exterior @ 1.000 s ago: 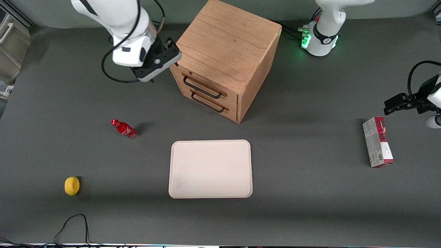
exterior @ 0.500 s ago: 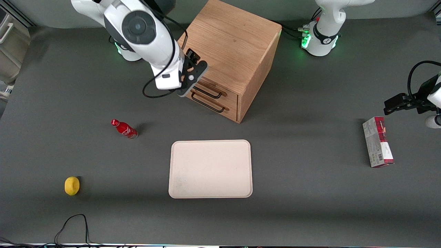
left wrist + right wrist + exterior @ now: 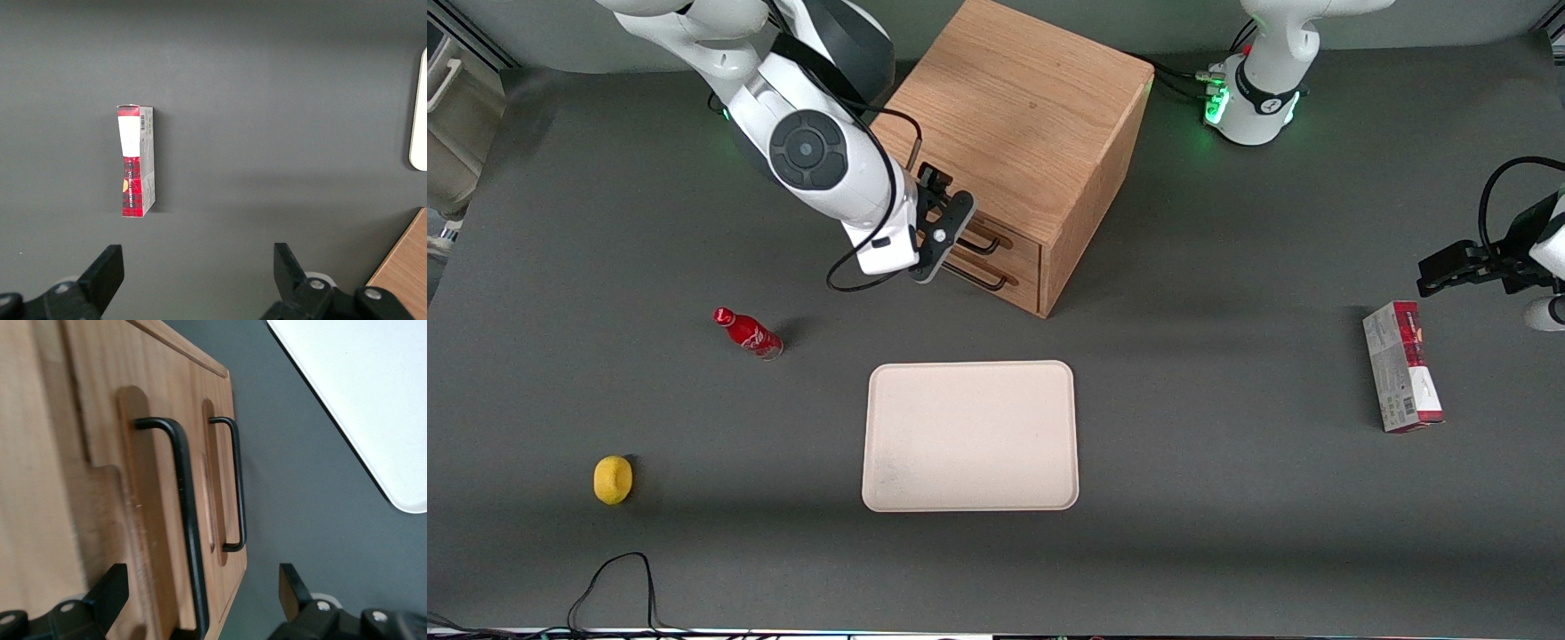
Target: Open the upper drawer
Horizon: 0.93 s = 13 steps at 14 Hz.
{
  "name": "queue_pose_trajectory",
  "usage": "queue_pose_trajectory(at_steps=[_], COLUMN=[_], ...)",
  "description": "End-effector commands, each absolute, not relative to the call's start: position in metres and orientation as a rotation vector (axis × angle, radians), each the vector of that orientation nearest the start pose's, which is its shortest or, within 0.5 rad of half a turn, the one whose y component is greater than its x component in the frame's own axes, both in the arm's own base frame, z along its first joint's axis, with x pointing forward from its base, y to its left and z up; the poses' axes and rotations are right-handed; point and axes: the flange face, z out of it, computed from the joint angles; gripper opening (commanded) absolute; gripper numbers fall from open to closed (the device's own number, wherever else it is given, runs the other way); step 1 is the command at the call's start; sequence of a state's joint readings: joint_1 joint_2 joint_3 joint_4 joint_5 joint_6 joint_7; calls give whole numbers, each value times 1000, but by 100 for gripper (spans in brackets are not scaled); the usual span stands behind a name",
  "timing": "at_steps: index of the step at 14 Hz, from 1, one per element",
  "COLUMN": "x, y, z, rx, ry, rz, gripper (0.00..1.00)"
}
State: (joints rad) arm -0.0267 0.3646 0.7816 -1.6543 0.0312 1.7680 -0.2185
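The gripper (image 3: 943, 233) hangs in front of the wooden cabinet (image 3: 1018, 116), fingers spread wide and holding nothing, apparently lined up to straddle the upper drawer (image 3: 107, 487) by its black handle (image 3: 183, 513). The drawer sits closed above the lower drawer (image 3: 223, 483). A cream tray (image 3: 969, 436) lies nearer the camera, leaving room to pull.

One cabinet (image 3: 1018, 133), two drawers, one tray (image 3: 969, 436), one bottle (image 3: 747, 332), one lemon (image 3: 613, 479), one box (image 3: 1402, 378)
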Motion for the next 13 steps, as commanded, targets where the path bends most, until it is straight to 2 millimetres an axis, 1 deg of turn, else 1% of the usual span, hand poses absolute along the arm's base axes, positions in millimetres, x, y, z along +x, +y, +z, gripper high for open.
queue_pose_trajectory(at_steps=[1,4,8,10,12,13], x=[488,492,497,498,503,504], y=[390,389,389,389,388,388], z=[432,424,406,403,392,392], rx=[-2523,-2522,-2518,-2520,-2522,-2522], ry=[-1431,-1456,-1471,-1479,-1498,-1497], rz=[291,277,287,288,286,272], gripper=[100,100,100,100,100,100])
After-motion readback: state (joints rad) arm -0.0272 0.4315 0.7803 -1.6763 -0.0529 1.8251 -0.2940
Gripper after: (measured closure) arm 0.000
